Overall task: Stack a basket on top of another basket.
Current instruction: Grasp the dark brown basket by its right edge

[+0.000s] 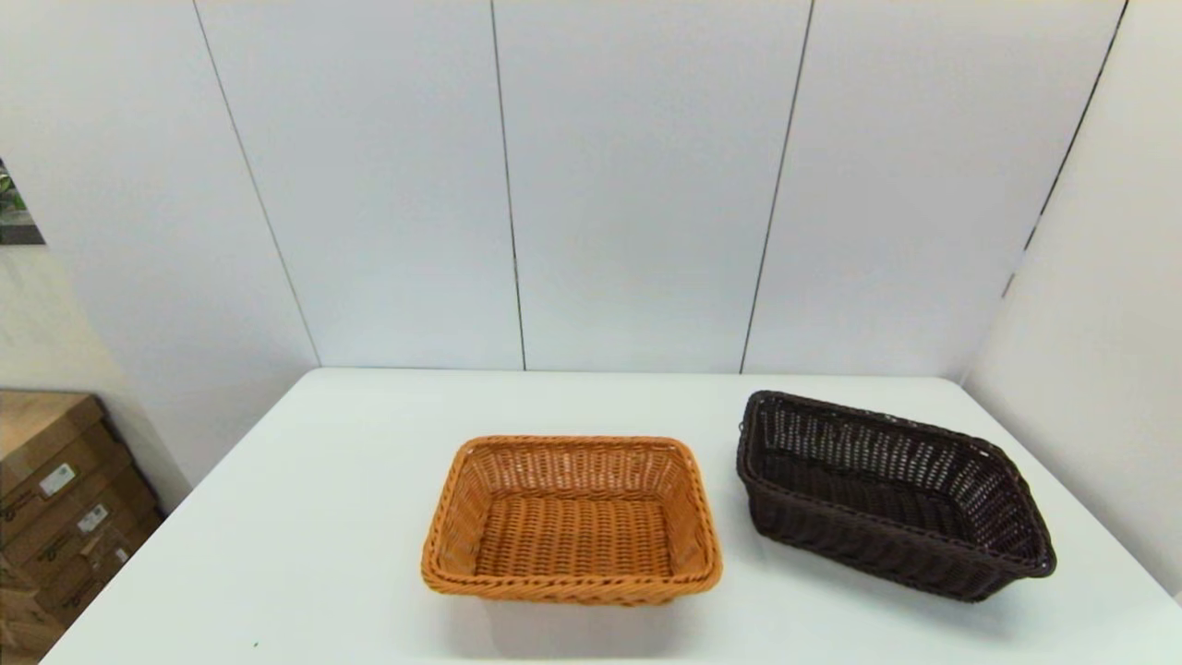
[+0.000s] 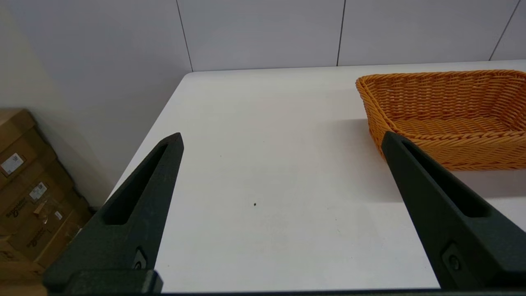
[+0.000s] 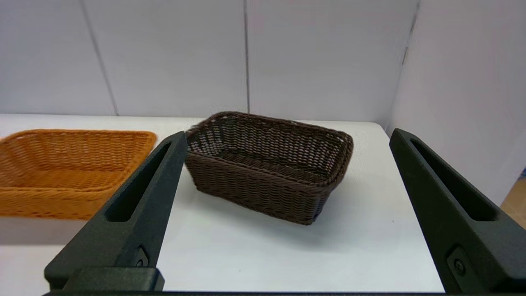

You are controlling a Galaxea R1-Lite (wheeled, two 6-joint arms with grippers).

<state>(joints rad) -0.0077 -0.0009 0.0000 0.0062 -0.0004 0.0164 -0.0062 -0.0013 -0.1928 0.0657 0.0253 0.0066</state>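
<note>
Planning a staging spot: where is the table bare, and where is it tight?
Bare: the wide stretch of table from its left edge to the orange basket, the strip behind both baskets up to the wall, and the near edge in front of them. Tight: the narrow gap between the orange basket and the dark brown basket, which sits near the right edge.

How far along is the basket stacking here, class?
Nothing is done yet: the dark brown basket and the orange basket sit apart on the white table. Nothing is in hand: the left end effector and right end effector are open and empty. Grasping, lifting and stacking remain.
</note>
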